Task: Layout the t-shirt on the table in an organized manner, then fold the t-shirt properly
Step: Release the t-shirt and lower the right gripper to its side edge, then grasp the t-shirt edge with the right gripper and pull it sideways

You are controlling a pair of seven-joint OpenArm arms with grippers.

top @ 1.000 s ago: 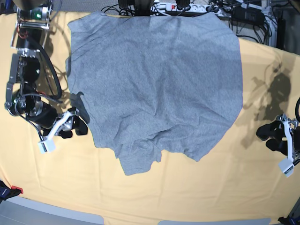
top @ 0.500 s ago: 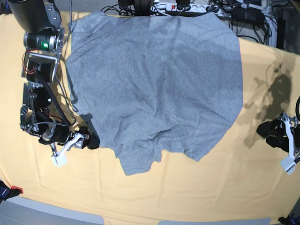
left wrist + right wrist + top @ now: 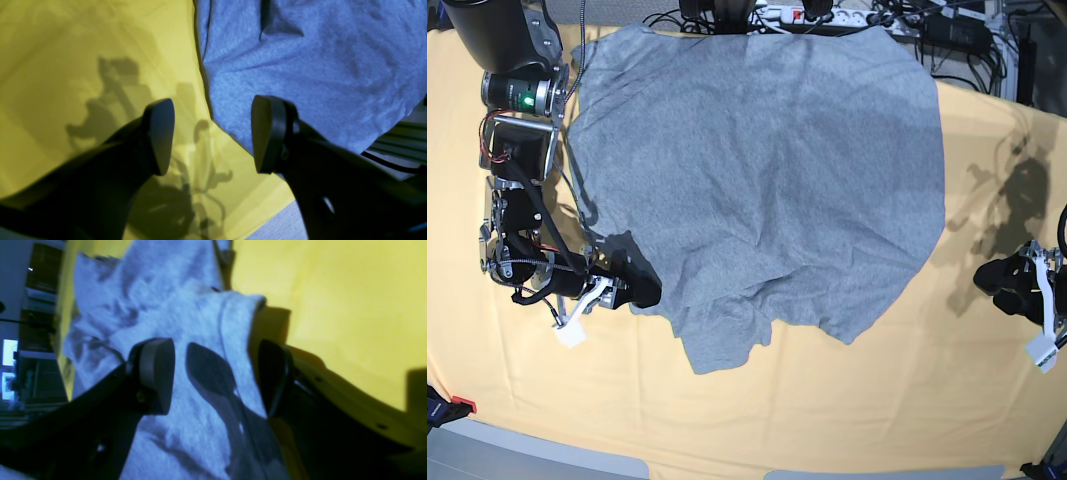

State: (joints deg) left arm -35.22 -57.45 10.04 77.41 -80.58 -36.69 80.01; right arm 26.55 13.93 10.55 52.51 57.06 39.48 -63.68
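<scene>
The grey t-shirt (image 3: 767, 170) lies spread on the table (image 3: 847, 420), plain side up, with a rumpled sleeve at its near edge. My right gripper (image 3: 640, 292) is at the shirt's near-left edge. In the right wrist view it (image 3: 215, 376) is open, with its fingers (image 3: 156, 373) astride a raised fold of the t-shirt (image 3: 173, 316). My left gripper (image 3: 989, 283) is open over bare cloth, well to the right of the shirt. In the left wrist view it (image 3: 213, 136) has nothing between its fingers, and the t-shirt (image 3: 300, 66) edge lies ahead.
A power strip and cables (image 3: 817, 14) run along the table's far edge, touching the shirt's top. A small red object (image 3: 462, 404) sits at the near-left corner. The table's front edge (image 3: 727, 470) is close below.
My right arm has swung in toward the shirt, bringing its gripper from beside the cloth to the near-left edge. The left gripper has barely shifted.
</scene>
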